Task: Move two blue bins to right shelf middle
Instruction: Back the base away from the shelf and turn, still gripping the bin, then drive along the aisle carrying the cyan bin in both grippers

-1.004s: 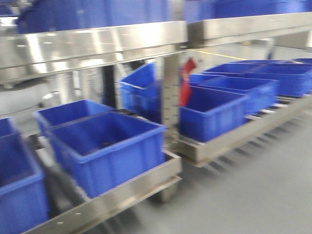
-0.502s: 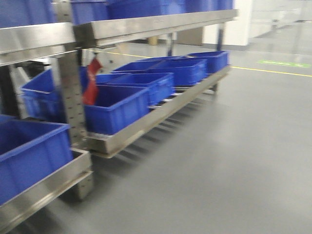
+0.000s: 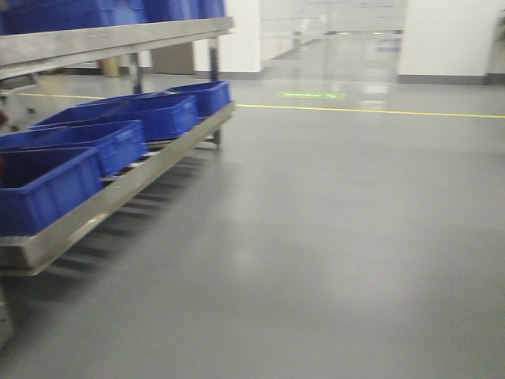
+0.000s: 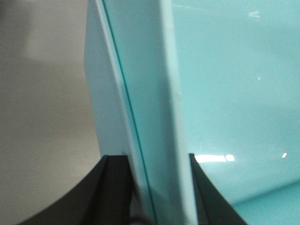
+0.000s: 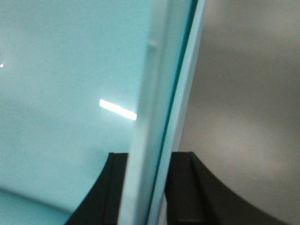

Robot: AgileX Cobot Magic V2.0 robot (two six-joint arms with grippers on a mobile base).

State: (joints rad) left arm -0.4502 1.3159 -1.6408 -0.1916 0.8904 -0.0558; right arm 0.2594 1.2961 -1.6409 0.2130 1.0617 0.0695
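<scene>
Left gripper (image 4: 157,161): pinching the left wall of the bin (image 4: 140,84), one finger inside and one outside.
Right gripper (image 5: 150,157): clamped the same way on the opposite, right wall.
Bin: hangs between the two arms above the floor (image 4: 42,93). It looks pale teal in the wrist views, probably washed-out blue.
Pointing: open side up, I judge. Each gripped wall runs from near to far.
Long axis: not shown; likely left to right, from arm to arm.
Step in hand: carrying the bin away from the shelf, judged.
Doing it well: grip evenly on both sides and hold the arms level and equally spaced so the walls neither slip nor twist.
Surroundings: shelf (image 3: 118,35) at left with stored bins (image 3: 47,185) low down, and a yellow line (image 3: 379,111) far off.
</scene>
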